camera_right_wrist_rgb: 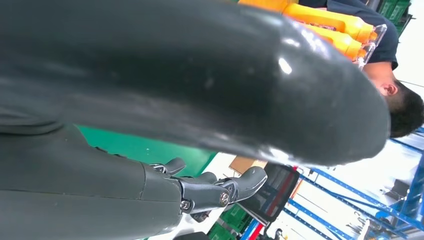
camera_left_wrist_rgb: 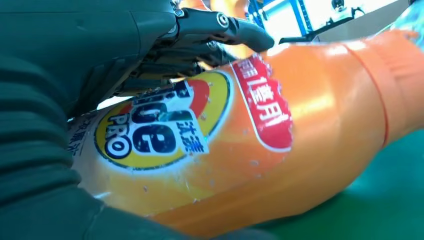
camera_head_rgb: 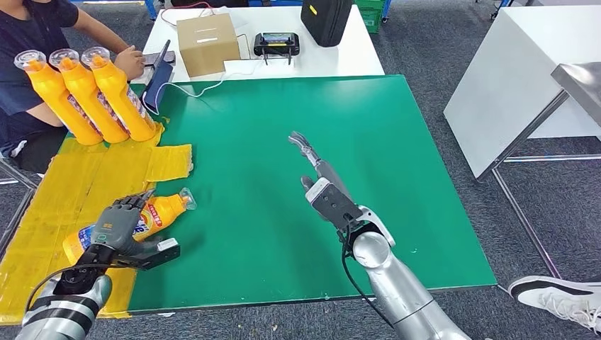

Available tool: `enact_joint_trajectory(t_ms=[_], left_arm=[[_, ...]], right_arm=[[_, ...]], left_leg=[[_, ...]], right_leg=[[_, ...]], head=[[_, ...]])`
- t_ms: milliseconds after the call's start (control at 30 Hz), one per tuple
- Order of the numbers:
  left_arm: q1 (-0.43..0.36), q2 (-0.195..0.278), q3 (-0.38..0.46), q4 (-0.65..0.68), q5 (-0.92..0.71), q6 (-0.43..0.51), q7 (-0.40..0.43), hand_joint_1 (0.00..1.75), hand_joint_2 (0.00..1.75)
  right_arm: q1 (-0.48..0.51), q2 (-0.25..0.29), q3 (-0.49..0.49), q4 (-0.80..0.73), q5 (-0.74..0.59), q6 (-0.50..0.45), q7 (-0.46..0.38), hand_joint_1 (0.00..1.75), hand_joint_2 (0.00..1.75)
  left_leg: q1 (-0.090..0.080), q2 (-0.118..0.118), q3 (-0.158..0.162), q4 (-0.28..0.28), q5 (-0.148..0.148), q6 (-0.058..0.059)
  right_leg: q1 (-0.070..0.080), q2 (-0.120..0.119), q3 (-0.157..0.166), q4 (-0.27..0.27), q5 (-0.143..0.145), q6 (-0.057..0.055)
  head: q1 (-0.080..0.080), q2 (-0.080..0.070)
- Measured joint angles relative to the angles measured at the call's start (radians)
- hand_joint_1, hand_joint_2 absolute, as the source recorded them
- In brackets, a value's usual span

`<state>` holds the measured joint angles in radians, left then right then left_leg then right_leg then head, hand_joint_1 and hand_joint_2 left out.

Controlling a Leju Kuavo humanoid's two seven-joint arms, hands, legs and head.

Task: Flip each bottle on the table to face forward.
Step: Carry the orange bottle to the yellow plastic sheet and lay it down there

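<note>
Orange plastic, the lying bottle (camera_head_rgb: 145,221) rests near the table's (camera_head_rgb: 425,212) front-left corner, cap toward the centre, under the open left hand (camera_head_rgb: 120,225). 3 upright bottles (camera_head_rgb: 85,95) stand at the back-left corner. Right hand (camera_head_rgb: 322,180) hovers mid-table, fingers spread, holding nothing. Roll gently, I judge, keeping the label up; the glossy body may slip.
</note>
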<state>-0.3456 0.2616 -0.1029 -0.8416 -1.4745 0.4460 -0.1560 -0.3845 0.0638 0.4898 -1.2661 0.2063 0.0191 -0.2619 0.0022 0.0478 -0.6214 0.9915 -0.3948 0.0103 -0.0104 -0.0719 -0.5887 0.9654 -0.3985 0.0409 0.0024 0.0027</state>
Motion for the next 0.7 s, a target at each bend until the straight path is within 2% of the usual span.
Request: enact_joint_trajectory(t_ms=[200,433,500,567,633,700], left_arm=[[0.053,-0.009,0.036,-0.104,0.115,-0.029,-0.074,0.0,0.0],[0.113,-0.064,0.072,-0.276,0.291,-0.031,-0.148,0.0,0.0],[0.124,-0.092,0.091,-0.326,0.443,-0.068,-0.227,0.0,0.0],[0.137,-0.137,0.11,-0.398,0.676,-0.144,-0.316,0.0,0.0],[0.151,-0.192,0.118,-0.486,0.857,-0.219,-0.356,0.0,0.0],[0.166,-0.242,0.115,-0.566,0.926,-0.255,-0.361,0.0,0.0]], right_arm=[[0.036,-0.005,0.0,0.0,0.019,-0.001,-0.016,0.0,0.0],[0.084,-0.003,-0.001,-0.01,0.068,-0.044,-0.04,0.0,0.0],[0.102,0.006,-0.005,-0.022,0.124,-0.109,-0.061,0.0,0.0],[0.131,0.03,-0.009,-0.047,0.187,-0.204,-0.094,0.0,0.0],[0.163,0.063,-0.011,-0.079,0.227,-0.289,-0.122,0.0,0.0],[0.187,0.091,-0.011,-0.107,0.248,-0.336,-0.134,0.0,0.0]], left_leg=[[0.0,0.0,-0.001,0.0,0.0,0.0],[0.0,0.0,-0.004,0.0,0.0,0.0],[0.0,0.0,-0.004,0.0,0.0,0.0],[0.0,0.0,-0.004,0.001,0.0,0.0],[0.0,0.0,-0.005,0.0,-0.001,0.0],[-0.001,0.0,-0.005,0.0,-0.001,0.0]], right_leg=[[0.0,0.0,-0.002,0.0,0.0,0.0],[0.0,0.0,-0.004,0.0,0.0,0.0],[0.0,0.0,-0.005,0.0,0.0,0.0],[0.0,0.0,-0.005,0.0,0.0,0.0],[0.0,0.0,-0.005,0.0,0.0,0.0],[0.0,0.0,-0.005,0.0,0.0,0.0]], head=[[0.0,0.0],[0.0,0.0],[0.0,0.0],[0.0,0.0],[0.0,0.0],[0.0,0.0]])
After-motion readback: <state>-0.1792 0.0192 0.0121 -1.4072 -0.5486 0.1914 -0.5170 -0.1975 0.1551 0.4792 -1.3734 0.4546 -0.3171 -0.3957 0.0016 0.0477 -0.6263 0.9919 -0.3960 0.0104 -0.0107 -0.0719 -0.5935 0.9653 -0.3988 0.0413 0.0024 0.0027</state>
